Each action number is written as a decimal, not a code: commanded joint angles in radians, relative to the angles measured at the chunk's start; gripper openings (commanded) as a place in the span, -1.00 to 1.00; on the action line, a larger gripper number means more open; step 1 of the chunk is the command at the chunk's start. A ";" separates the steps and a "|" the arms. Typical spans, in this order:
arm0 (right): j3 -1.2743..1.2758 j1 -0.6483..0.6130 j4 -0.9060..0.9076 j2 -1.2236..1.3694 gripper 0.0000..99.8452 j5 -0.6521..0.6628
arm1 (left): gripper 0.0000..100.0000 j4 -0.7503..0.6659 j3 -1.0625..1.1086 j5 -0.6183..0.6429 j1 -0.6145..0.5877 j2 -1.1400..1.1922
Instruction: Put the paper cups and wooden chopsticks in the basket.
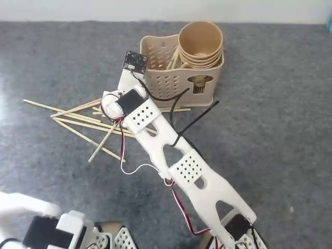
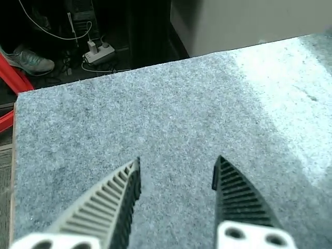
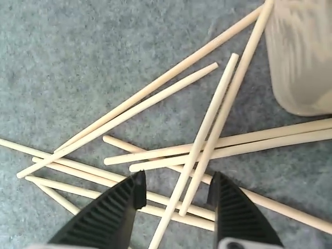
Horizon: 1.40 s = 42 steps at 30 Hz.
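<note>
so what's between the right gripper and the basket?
Loose chopsticks crossed on the mat, two running from between the open right gripper toward the basket. Right wrist view shows it.

Smooth pale wooden chopsticks [image 3: 155, 98], matt paper cups [image 1: 201, 39], perforated plastic basket [image 1: 166, 78], rough grey felt mat [image 1: 270, 129].

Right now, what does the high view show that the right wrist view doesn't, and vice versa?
High view adds: the stacked paper cups standing in the basket, a few chopsticks leaning inside it, and the right arm stretched over the pile. Right wrist view adds: the right gripper, open, straddling two of the loose chopsticks close up. Both: those loose chopsticks scattered on the grey mat beside the basket's corner.
</note>
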 commanded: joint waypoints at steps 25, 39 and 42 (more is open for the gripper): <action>-0.060 0.016 0.225 -0.306 -0.58 0.256 | -0.57 -0.031 -0.012 0.040 0.075 -0.003; 0.026 -0.211 0.226 -0.200 -0.58 0.528 | -0.57 -0.057 -0.010 0.058 0.054 -0.003; 0.026 -0.166 0.234 -0.193 -0.58 0.597 | -0.57 -0.091 -0.010 0.058 0.037 -0.003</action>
